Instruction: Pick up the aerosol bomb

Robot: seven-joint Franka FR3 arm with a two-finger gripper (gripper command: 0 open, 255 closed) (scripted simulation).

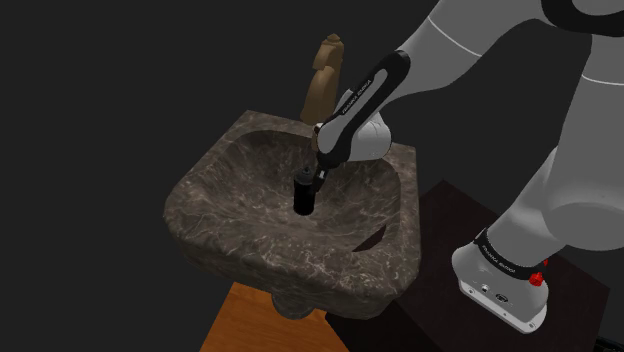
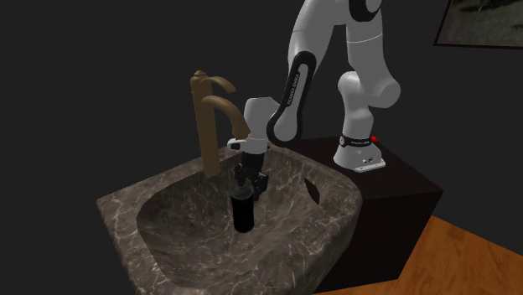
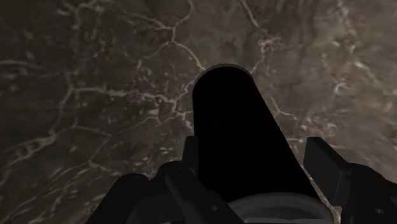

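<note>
The black spray can (image 1: 303, 200) stands up straight in the middle of the stone sink (image 1: 215, 165), not far from the brown tap (image 1: 325, 80). The arm comes at it from above, prob. b/c the sink walls block any way in from the side. The tool (image 1: 304, 183) is right down over the can's top, but it's black on black, so I can't tell if it's squeezing the can or loose, & the can looks to be resting on the sink floor, so the lift isn't done yet.
</note>
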